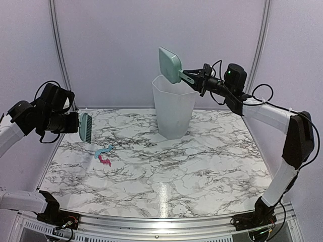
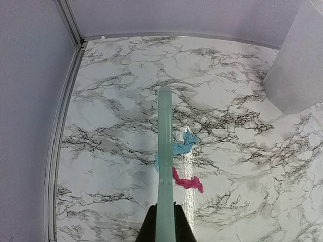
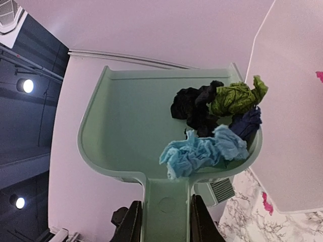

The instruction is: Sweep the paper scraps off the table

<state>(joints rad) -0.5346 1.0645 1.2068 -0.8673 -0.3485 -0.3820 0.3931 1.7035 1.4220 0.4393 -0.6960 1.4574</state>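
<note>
Nearest, at the table's (image 1: pixel 202 171) front edge, sit my two arm bases (image 1: pixel 255 217) by the metal rail (image 1: pixel 151 222). From above, my left gripper (image 1: pixel 75 124) is squeezed tight on the brush (image 1: pixel 85 127), up in the air over the left edge. My right gripper (image 1: pixel 194 76) is clamped on the dustpan (image 1: pixel 170 64) handle and holds it tipped above the white bin (image 1: pixel 174 108) near the back edge. Two paper scraps (image 1: pixel 103 155), one blue and one pink, lie on the table close to the left edge, touching each other.

Left wrist view: my fingers (image 2: pixel 149 228) pinch the brush, which looks thin from its side. Both scraps show just to the right of it, down on the table.

Right wrist view: my fingers (image 3: pixel 132 222) hug the dustpan handle. More scraps (black, green, navy, light blue) are heaped in one corner of the pan.

I think these scraps are light, soft and crumply, so a puff could blow them away. I would not grab them. I would push them softly with the bristles, from the left-edge side.
</note>
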